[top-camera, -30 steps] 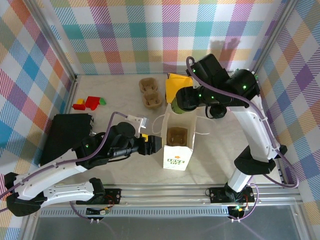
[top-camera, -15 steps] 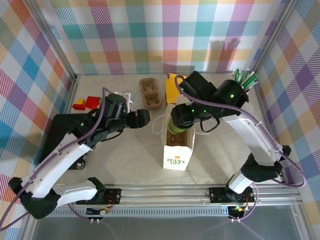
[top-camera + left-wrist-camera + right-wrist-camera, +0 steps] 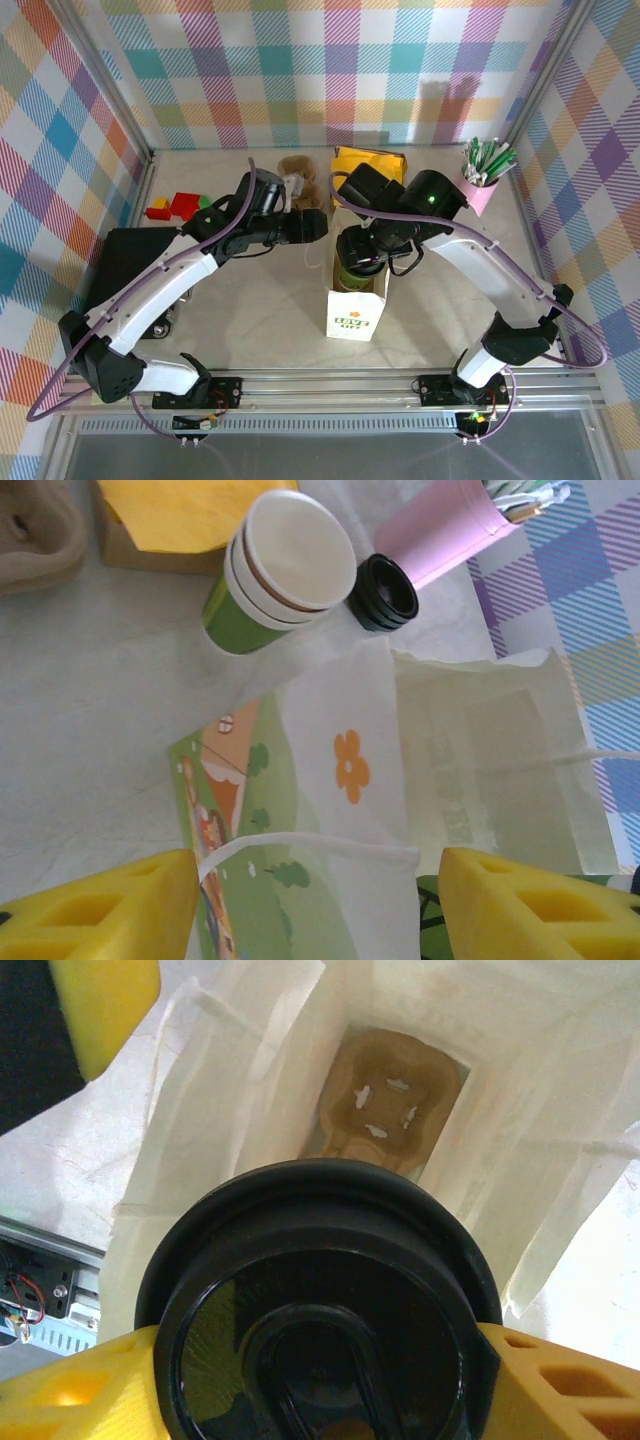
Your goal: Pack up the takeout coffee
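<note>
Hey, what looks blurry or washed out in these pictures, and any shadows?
Top external view: sharp, evenly lit, a faint shadow on the back wall above the pink cup. Left wrist view: the yellow fingertips are soft, the white bag pale. Right wrist view: the takeout coffee, lid close up, is soft; the bag's walls wash out, the cardboard tray inside is clearer.

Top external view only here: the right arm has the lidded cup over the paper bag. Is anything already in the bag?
Observer: Yes. The right wrist view shows a cardboard cup carrier on the floor of the paper bag, below the takeout coffee.
Operator: And the left arm?
Observer: Its fingers stand wide apart, the bag's handle between them.
Operator: What lies beyond the bag?
Observer: A stack of lidless cups beside black lids.
</note>
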Action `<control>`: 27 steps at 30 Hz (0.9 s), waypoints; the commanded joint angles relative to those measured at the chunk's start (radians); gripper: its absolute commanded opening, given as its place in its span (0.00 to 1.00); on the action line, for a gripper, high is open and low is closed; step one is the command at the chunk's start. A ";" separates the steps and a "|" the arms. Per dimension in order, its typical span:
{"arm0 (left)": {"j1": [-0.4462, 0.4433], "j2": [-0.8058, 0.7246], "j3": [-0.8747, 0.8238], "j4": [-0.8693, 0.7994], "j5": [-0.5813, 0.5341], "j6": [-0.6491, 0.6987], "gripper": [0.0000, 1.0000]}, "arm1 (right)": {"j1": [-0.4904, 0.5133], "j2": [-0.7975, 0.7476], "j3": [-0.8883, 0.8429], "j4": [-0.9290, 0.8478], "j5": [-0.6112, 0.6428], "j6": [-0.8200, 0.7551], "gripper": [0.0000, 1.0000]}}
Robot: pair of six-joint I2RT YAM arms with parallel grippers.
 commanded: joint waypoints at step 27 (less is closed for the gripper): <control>-0.128 0.157 0.145 0.027 -0.331 -0.057 0.11 | 0.008 -0.036 -0.089 -0.100 0.008 0.035 0.54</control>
